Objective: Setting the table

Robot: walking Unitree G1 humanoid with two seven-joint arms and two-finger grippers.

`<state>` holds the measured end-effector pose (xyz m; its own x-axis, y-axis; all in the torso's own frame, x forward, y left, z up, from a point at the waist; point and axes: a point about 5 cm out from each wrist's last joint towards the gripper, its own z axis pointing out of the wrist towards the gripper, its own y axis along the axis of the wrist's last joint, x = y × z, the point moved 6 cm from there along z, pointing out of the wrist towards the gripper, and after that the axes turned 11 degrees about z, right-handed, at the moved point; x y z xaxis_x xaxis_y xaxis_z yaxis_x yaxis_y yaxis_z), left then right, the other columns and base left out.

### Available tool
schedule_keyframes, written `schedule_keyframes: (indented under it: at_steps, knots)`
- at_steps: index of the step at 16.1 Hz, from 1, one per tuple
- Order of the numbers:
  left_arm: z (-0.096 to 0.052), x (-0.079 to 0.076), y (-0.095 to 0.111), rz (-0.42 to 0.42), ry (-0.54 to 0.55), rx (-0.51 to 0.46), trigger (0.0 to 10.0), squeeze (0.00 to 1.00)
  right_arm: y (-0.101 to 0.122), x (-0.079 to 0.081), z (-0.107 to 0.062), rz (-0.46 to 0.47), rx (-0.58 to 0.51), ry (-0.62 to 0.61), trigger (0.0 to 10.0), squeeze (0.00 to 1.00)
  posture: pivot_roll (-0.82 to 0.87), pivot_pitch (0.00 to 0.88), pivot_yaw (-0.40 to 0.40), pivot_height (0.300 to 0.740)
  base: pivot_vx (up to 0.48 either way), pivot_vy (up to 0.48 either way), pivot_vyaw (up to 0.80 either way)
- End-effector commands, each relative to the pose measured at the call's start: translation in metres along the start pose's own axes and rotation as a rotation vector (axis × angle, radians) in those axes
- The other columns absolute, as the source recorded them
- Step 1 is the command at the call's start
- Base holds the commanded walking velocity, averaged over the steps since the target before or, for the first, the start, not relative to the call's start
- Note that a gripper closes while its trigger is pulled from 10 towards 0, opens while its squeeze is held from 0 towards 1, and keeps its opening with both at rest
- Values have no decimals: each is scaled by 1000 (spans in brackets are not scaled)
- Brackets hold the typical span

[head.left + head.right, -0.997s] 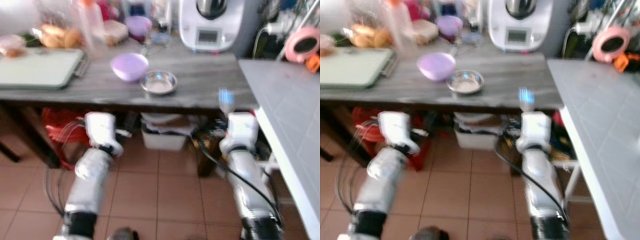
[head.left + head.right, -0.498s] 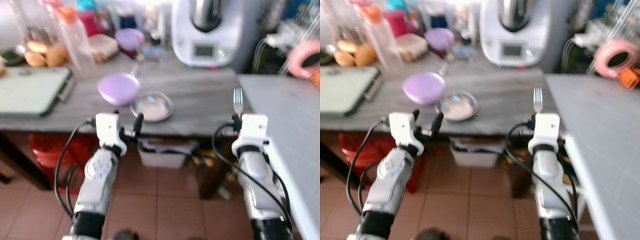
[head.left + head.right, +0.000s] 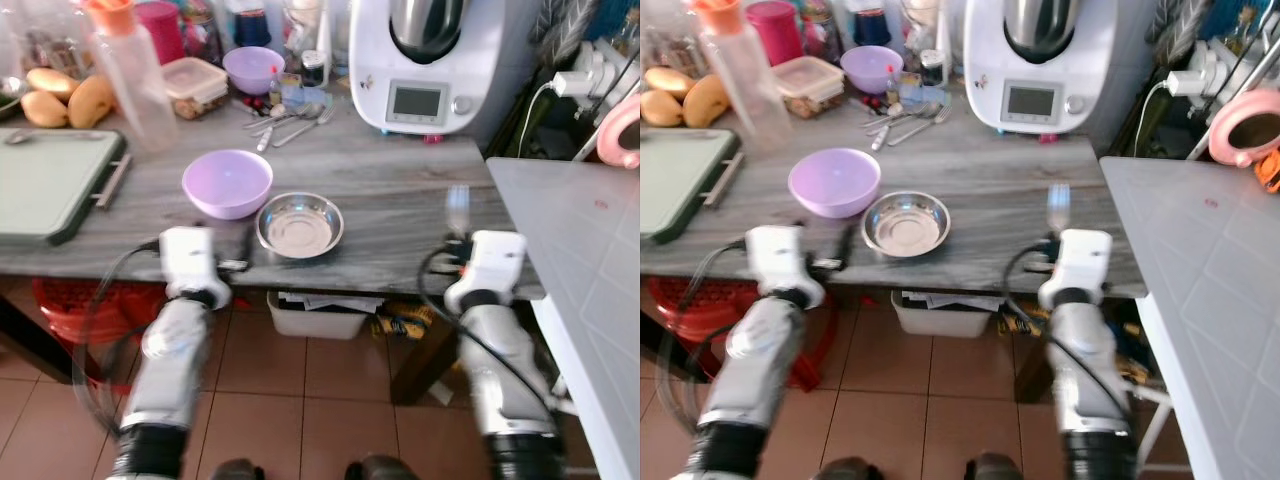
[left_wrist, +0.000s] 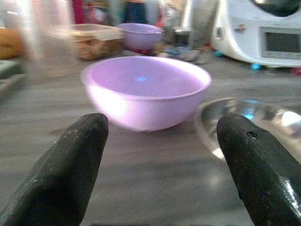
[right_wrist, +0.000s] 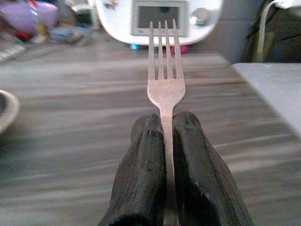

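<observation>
A lilac bowl (image 3: 227, 183) and a steel bowl (image 3: 300, 224) sit side by side near the front edge of the grey wood table (image 3: 400, 190). My left gripper (image 3: 238, 262) hovers at that edge, just in front of the two bowls. It is open, and both black fingers (image 4: 70, 155) flank the lilac bowl (image 4: 146, 92) in the left wrist view. My right gripper (image 5: 168, 123) is shut on a metal fork (image 5: 165, 77). It holds the fork (image 3: 458, 207) tines-up at the table's front right edge.
A green cutting board (image 3: 50, 180) lies at the left. A clear bottle (image 3: 125, 70), a smaller lilac bowl (image 3: 252, 68), loose cutlery (image 3: 290, 115) and a white kitchen machine (image 3: 425, 60) stand at the back. A pale grey counter (image 3: 590, 270) borders the right. A white bin (image 3: 315, 318) sits under the table.
The camera has shifted and the picture has sharpened. Both grippers moved only a little, near the table's front edge. The fork stays in the right gripper.
</observation>
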<state>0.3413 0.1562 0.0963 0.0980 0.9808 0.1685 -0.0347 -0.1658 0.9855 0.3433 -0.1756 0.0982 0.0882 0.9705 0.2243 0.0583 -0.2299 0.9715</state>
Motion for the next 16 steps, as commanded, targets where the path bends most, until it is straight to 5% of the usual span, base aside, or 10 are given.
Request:
schedule_keyframes:
  at_steps: [1, 6, 16]
  knots:
    - [-1, 1, 3, -8, -8, -10, 10000, 0, 5, -6, 3, 7, -5, -16, 10000, 0, -18, 0, -6, 740, 0, 0, 0]
    - [3, -9, 10, -21, -27, -27, 10000, 0, 9, -5, 4, 12, -17, -13, 10000, 0, -27, 0, -1, 740, 0, 432, 0]
    - [-3, -14, 15, -17, -73, -48, 10000, 0, 11, -17, 1, 13, -37, -76, 10000, 0, -22, 0, 19, 740, 0, 0, 0]
